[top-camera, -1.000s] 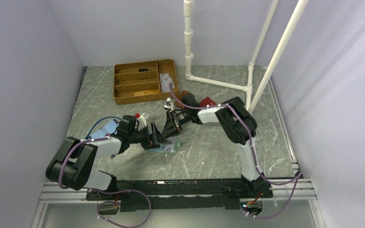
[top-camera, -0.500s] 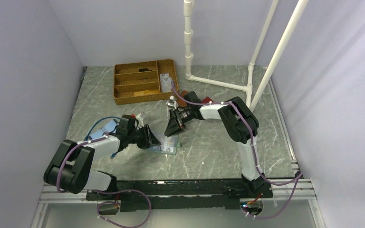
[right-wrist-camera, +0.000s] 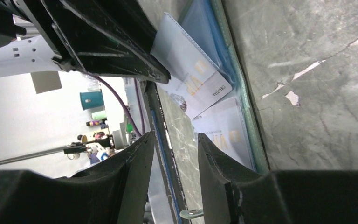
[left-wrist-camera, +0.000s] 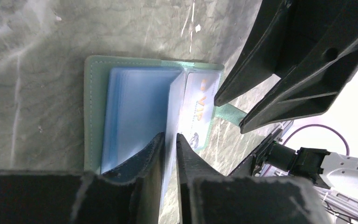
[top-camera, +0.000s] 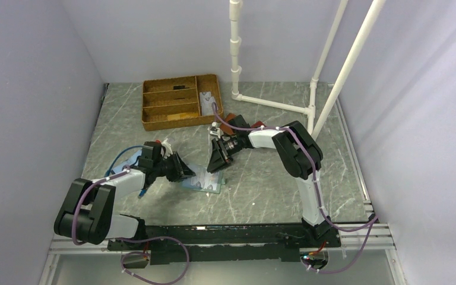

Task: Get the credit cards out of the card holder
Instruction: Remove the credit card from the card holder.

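The card holder (top-camera: 206, 181) lies open on the table, greenish edge (left-wrist-camera: 92, 107) and blue sleeves facing up. My left gripper (top-camera: 181, 172) comes in from the left, its jaws (left-wrist-camera: 170, 136) shut on the edge of a whitish credit card (right-wrist-camera: 191, 84) with gold lettering. That card tilts up out of the sleeves. A second whitish card (right-wrist-camera: 226, 135) lies flat in the holder's pocket. My right gripper (top-camera: 217, 161) stands open at the holder's far edge, with one finger (right-wrist-camera: 219, 163) over the holder and nothing between the jaws (right-wrist-camera: 175, 140).
A wooden divided tray (top-camera: 181, 101) stands at the back. Small brown (top-camera: 231, 120) and red (top-camera: 260, 126) wallets lie behind my right arm. A light blue flat piece with a blue cable (top-camera: 132, 159) lies under my left arm. White pipes (top-camera: 273, 104) rise at the back right.
My left gripper has shut on the card and drawn back to the left, lifting the card's edge. The right gripper has shifted slightly right and stayed open.
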`<state>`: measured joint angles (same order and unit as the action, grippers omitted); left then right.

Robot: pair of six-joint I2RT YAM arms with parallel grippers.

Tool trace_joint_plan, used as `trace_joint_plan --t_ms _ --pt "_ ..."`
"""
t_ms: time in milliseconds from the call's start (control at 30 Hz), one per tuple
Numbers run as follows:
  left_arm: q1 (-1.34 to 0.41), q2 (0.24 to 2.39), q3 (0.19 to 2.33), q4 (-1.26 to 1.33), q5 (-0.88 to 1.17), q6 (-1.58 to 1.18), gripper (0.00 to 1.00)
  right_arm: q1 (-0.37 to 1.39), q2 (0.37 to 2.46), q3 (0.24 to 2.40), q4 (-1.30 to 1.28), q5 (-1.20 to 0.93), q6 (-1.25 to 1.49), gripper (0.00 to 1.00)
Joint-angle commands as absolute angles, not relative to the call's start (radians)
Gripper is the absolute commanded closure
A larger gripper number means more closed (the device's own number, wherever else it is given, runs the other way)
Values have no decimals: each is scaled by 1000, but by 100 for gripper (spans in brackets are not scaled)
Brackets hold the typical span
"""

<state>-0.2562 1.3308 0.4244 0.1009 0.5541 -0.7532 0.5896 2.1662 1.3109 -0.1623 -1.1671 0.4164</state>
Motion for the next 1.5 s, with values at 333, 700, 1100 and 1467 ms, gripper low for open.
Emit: trace_joint_plan --t_ms 333,700,1100,1467 --pt "-206 1333 345 410 761 -805 100 588 2155 1380 -285 -1189 248 56" --pt "-206 1401 284 710 804 -941 100 582 2168 1363 -271 -1192 265 55" --pt "-206 1473 250 1000 813 -1117 100 570 2153 1290 -33 -1302 465 56" --pt "-206 1463 250 1000 807 -1137 100 571 2123 1221 242 -1364 673 68"
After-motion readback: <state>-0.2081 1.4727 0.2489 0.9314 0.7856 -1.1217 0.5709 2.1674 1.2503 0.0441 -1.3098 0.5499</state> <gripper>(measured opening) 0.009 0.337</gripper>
